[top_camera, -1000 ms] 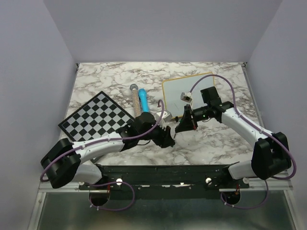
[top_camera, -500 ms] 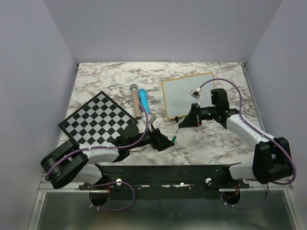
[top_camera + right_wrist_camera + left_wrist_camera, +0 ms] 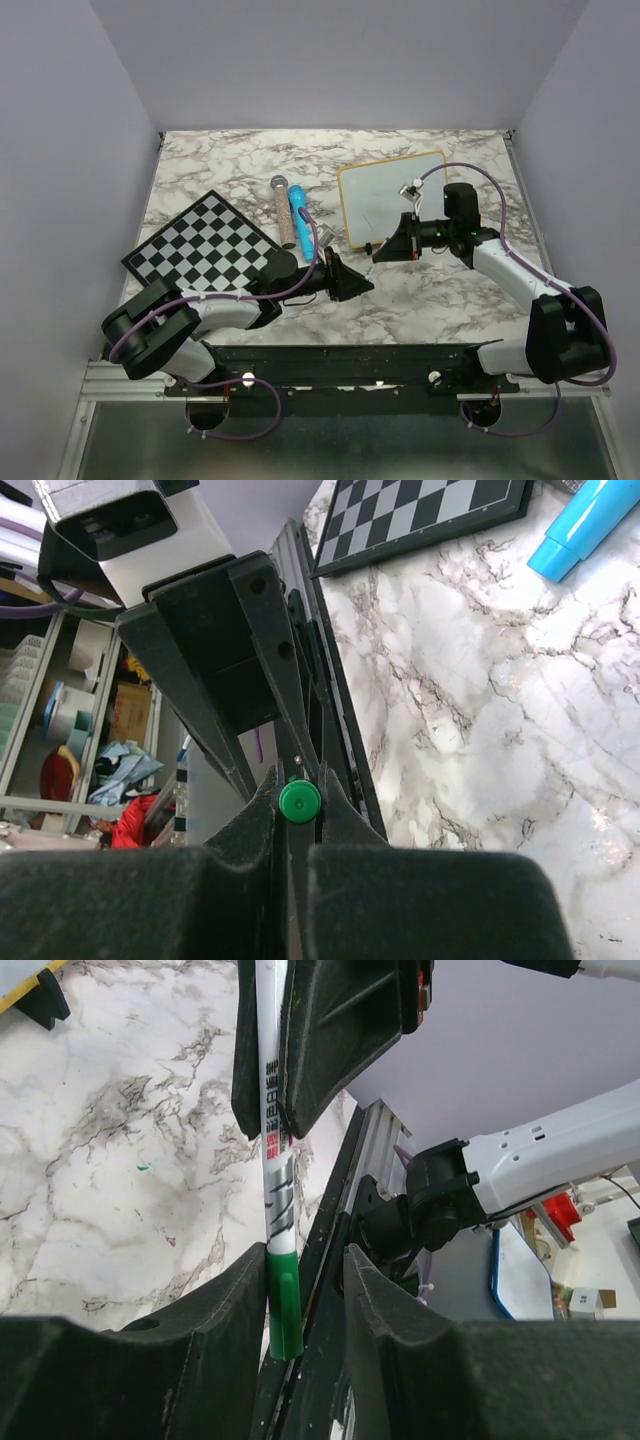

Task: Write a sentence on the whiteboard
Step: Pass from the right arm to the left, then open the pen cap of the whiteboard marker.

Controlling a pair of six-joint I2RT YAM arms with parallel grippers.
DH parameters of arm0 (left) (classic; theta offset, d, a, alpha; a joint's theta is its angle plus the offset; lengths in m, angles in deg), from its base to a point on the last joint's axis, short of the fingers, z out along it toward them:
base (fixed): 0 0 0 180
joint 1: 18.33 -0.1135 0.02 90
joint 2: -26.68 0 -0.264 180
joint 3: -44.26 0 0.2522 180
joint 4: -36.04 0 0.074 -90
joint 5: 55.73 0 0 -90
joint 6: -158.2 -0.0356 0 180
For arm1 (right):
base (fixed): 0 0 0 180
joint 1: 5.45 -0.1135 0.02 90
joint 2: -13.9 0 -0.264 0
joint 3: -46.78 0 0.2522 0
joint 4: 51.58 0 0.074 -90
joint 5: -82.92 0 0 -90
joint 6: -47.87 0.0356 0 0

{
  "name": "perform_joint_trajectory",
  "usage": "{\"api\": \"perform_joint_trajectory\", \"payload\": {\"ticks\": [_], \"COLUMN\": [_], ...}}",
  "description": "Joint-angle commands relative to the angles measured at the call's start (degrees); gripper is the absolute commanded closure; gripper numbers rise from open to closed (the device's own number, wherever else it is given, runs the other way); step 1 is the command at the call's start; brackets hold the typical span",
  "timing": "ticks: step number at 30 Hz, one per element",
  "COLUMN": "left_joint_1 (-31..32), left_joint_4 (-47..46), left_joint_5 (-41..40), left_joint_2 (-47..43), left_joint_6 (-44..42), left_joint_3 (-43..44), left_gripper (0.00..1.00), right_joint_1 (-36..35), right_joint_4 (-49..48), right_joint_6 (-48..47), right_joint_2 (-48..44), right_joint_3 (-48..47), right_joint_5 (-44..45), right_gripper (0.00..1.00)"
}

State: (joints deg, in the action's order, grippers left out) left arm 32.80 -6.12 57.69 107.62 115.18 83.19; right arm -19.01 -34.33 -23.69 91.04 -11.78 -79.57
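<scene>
As the top view has it, the whiteboard (image 3: pixel 392 195) lies flat on the marble desk (image 3: pixel 240 165) at the upper right of centre. Any writing on it is too faint to read. Left of centre sits a chessboard (image 3: pixel 200 247), and between the two boards a blue tube (image 3: pixel 300 214) lies beside a beige stick (image 3: pixel 283 215). The left tool (image 3: pixel 358 285) reaches in from the lower left to the middle of the frame. The right tool (image 3: pixel 382 252) comes from the lower right and ends just beside the whiteboard's lower left corner. The two tools are near each other, tip toward tip.

From the left wrist, a white marker (image 3: pixel 272 1150) with a green end runs up the middle of the frame. Low down it passes between the left tool's fingers (image 3: pixel 235 1300), which stand apart: it lies against one, with a gap to the other. At the top, the right tool's fingers are clamped on its barrel. A black foot (image 3: pixel 40 1005) of the whiteboard shows in the upper left corner.

From the right wrist, the marker's round green end sits low in the middle, pinched between the right tool's own fingers (image 3: pixel 345 830). The left tool faces the camera above it. The chessboard's edge runs along the top, and the blue tube pokes in at the upper right.
</scene>
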Motion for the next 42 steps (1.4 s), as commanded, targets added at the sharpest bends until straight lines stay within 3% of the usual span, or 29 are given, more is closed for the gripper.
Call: {"api": "perform_joint_trajectory", "payload": {"ticks": [1, 10, 16, 18, 21, 22, 23, 24, 25, 26, 27, 28, 29, 32, 38, 42], "left_joint_1": [0.37, 0.46, 0.37, 0.37, 0.28, -0.33, -0.68, -1.21, -1.65, -1.91, -2.00, -2.26, -2.88, -4.11, -4.82, -4.82], "left_joint_4": [2.13, 6.17, 8.63, 10.30, 17.75, 20.91, 27.99, 32.32, 37.76, 49.21, 54.81, 60.00, 68.58, 78.56, 79.58, 72.73], "left_joint_5": [1.72, 1.45, 1.36, 1.10, 1.01, 2.41, 3.46, 5.04, 5.84, 6.28, 6.20, 6.20, 6.98, 9.18, 11.73, 12.61], "left_joint_2": [-1.40, -1.76, -2.02, -2.37, -4.12, -4.74, -5.53, -6.76, -7.38, -7.82, -8.08, -7.91, -7.56, -6.07, -4.66, -5.71], "left_joint_6": [-2.07, -3.65, -4.53, -5.32, -9.69, -11.46, -13.65, -16.63, -23.36, -28.12, -31.65, -38.65, -41.24, -48.62, -50.15, -45.25], "left_joint_3": [0.76, 1.72, 3.48, 3.83, 5.59, 7.16, 8.13, 9.36, 13.38, 15.76, 18.22, 23.21, 25.43, 31.51, 33.46, 30.39], "left_gripper": [0.56, 0.61, 0.82, 0.97, 1.00, 1.00, 1.00, 1.00, 1.00, 1.00, 1.00, 1.00, 1.00, 1.00, 1.00, 1.00], "right_joint_1": [1.17, 1.70, 1.78, 1.78, 1.70, 1.78, 1.87, 1.79, 1.87, 1.79, 1.87, 1.87, 1.87, 1.87, 1.78, 1.78], "right_joint_4": [-2.96, -5.68, -5.68, -5.68, -5.16, -4.29, 3.29, 9.20, 15.78, 29.42, 36.09, 41.89, 49.09, 56.77, 67.14, 82.09], "right_joint_6": [1.60, 2.75, 2.39, 1.96, -1.28, -2.95, -6.36, -17.01, -24.16, -31.37, -44.67, -50.54, -55.13, -65.35, -76.95, -96.41], "right_joint_2": [0.02, -0.50, 0.37, 0.46, 0.46, 0.38, 0.29, 0.29, 0.90, 1.34, 2.21, 3.53, 4.06, 5.82, 9.34, 14.15], "right_joint_3": [1.02, 1.82, 1.73, 1.64, 0.94, 0.42, -0.98, -4.74, -7.56, -10.02, -12.31, -16.51, -17.33, -18.40, -20.33, -22.96], "right_joint_5": [-1.25, -1.87, -2.83, -3.44, -6.16, -6.87, -7.57, -7.67, -7.49, -7.06, -6.10, -5.91, -6.26, -8.98, -12.23, -16.36], "right_gripper": [1.00, 0.99, 0.99, 0.99, 0.99, 0.86, 0.72, 0.56, 0.34, 0.29, 0.27, 0.25, 0.24, 0.24, 0.24, 0.25]}}
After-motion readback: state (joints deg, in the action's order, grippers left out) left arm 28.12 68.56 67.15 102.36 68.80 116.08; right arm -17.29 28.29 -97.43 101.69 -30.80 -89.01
